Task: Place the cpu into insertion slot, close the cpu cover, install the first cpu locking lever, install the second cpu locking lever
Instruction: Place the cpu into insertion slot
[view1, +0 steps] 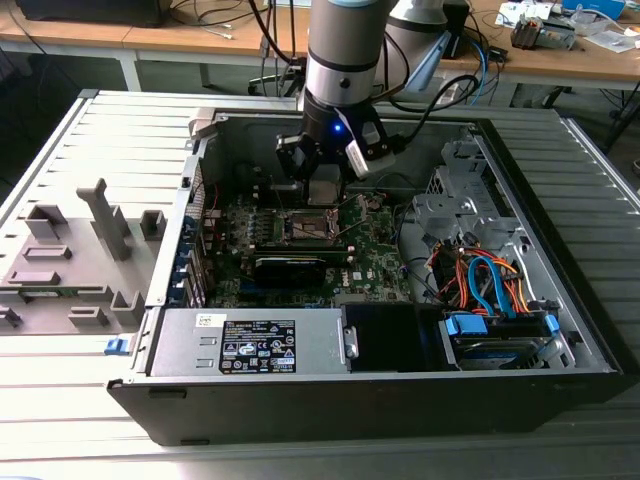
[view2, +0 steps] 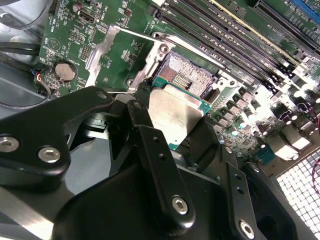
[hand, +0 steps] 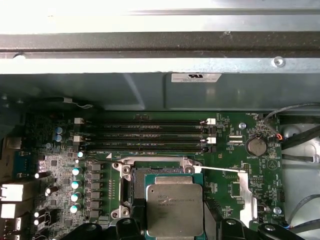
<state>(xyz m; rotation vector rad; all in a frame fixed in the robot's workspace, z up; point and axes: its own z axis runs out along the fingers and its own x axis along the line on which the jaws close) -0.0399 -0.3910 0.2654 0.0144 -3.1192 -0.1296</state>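
One gripper (view1: 325, 188), down inside the open computer case (view1: 330, 415). Fingers (view2: 150, 145) clamped on the cpu (view2: 175, 112), pinching two opposite edges, metal top facing both wrist cameras. Cpu hangs over the insertion slot (view2: 192, 75) at the edge farthest from the memory slots (hand: 145, 135). Not seated: most of the pin field is uncovered in the second wrist view. Can't tell if it touches the frame. Cover (view2: 97, 52) is flipped open, away from the slot, on the coin battery (view2: 65, 71) side, with green circuit board (view2: 65, 30) showing through its window. Thin metal rod (hand: 222, 170) runs from the slot frame towards the cover. Past the slot are the long black memory slots, side by side, then the grey case wall (hand: 125, 92). Exterior view: power supply (view1: 250, 342) along the case's front edge, orange and blue cables (view1: 480, 280) at the exterior view's right. Grey plastic fixtures (view1: 70, 260) sit on the slatted table (view1: 60, 400) at the exterior view's left.
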